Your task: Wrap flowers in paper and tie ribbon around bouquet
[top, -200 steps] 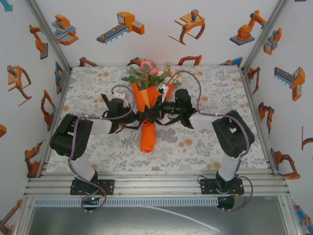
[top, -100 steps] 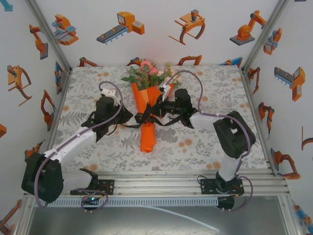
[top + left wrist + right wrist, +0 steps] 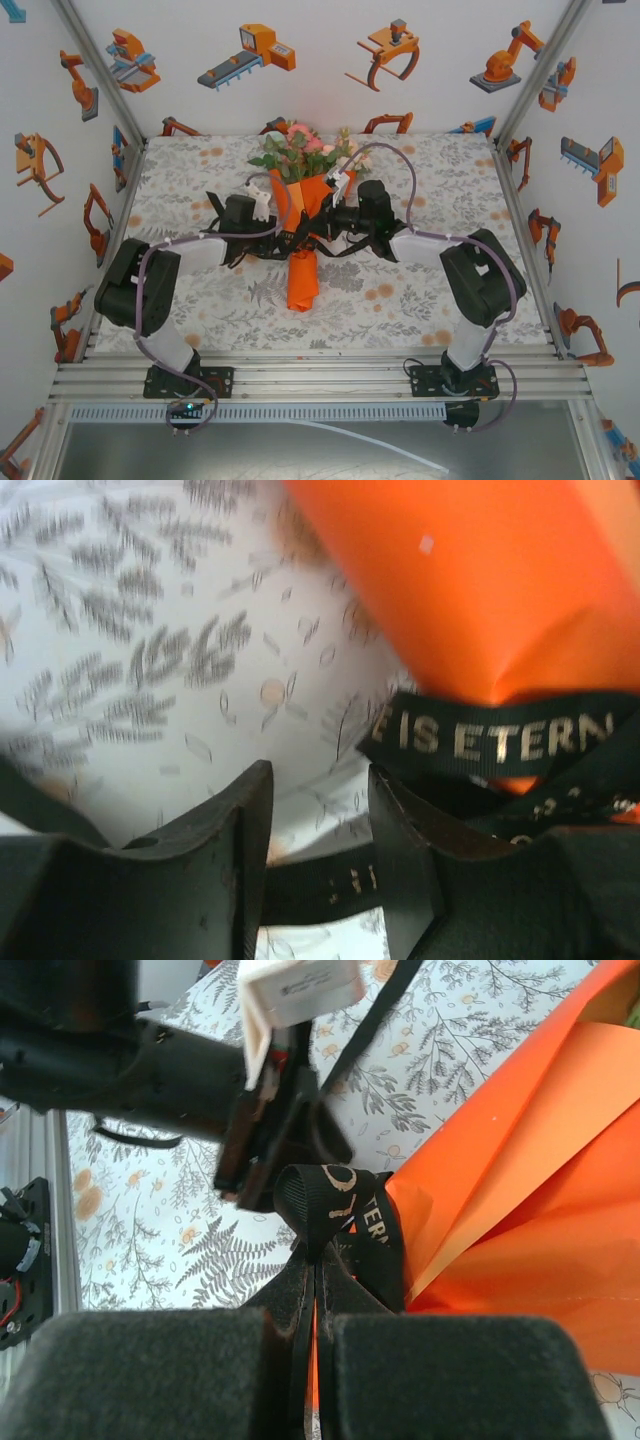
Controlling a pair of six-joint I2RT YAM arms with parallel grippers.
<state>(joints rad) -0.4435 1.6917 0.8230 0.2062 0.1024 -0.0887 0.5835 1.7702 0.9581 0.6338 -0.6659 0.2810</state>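
The bouquet lies in the middle of the table: pink and cream flowers point(image 3: 300, 150) in a cone of orange paper point(image 3: 301, 275), its point toward me. A black ribbon point(image 3: 298, 240) with gold lettering crosses the cone's waist. My right gripper point(image 3: 316, 1250) is shut on a loop of the ribbon point(image 3: 330, 1195) beside the paper point(image 3: 520, 1160). My left gripper point(image 3: 318, 775) is open at the cone's left side, with a strip of ribbon point(image 3: 320, 880) lying across the gap between its fingers. More ribbon point(image 3: 490, 740) runs under the paper point(image 3: 480, 580).
The patterned tablecloth point(image 3: 420, 280) covers the table, with bare cloth on both sides of the bouquet. Both arms meet at the cone's waist, left gripper point(image 3: 280, 237) and right gripper point(image 3: 318, 228) close together. Walls stand at the back and sides.
The left arm swung out to the left, then came back to the cone's waist, and its jaws have opened. The right arm has held still, shut on the ribbon.
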